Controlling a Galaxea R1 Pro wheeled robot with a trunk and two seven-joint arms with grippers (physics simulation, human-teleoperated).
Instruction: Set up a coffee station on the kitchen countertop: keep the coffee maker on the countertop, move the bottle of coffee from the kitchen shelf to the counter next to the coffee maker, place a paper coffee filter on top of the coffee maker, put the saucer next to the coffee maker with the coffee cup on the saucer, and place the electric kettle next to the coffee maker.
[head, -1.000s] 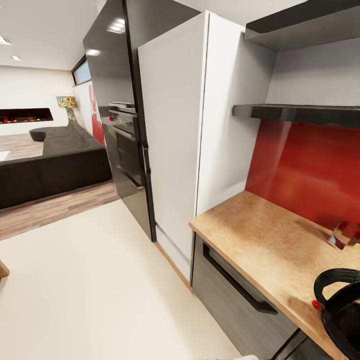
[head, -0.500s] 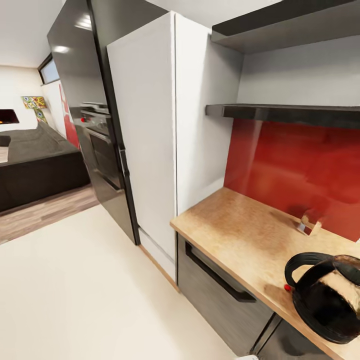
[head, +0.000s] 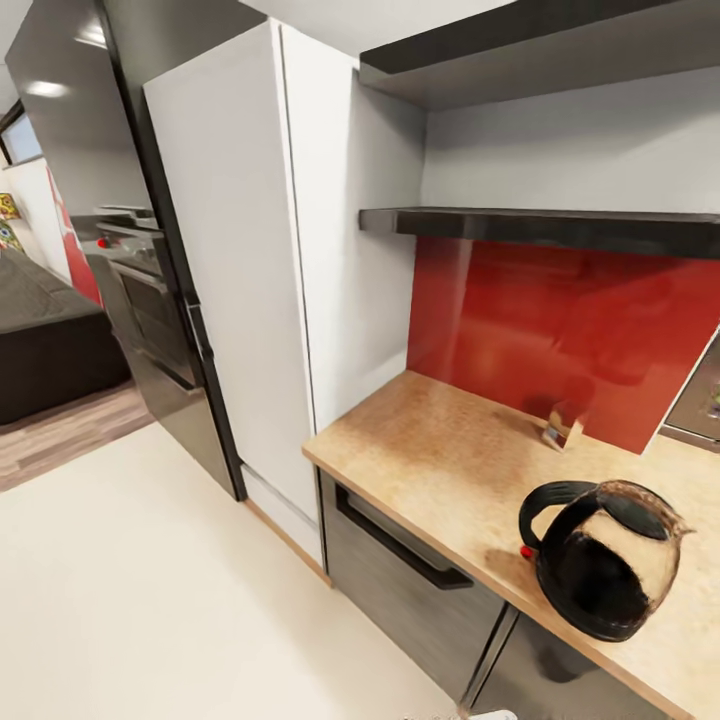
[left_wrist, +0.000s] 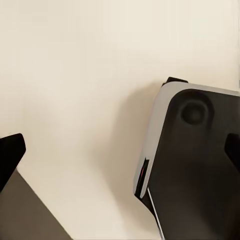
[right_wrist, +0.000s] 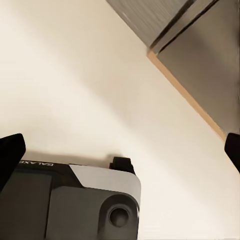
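Both grippers hang spread open over the cream floor (head: 150, 600); the electric kettle (head: 600, 560) stands on the wood-grain countertop (head: 440, 450) below the black kitchen shelf (head: 540, 225) and red backsplash (head: 560, 320).

1. I read one text: "GALAXEA", small pale capitals, partly cut off, along the upper edge of the robot base's (right_wrist: 70, 205) dark panel in my right wrist view.
2. The small item (head: 562, 428) standing on the countertop (head: 440, 460) against the red backsplash (head: 560, 330) may carry a label, but it is too blurred for me to read.
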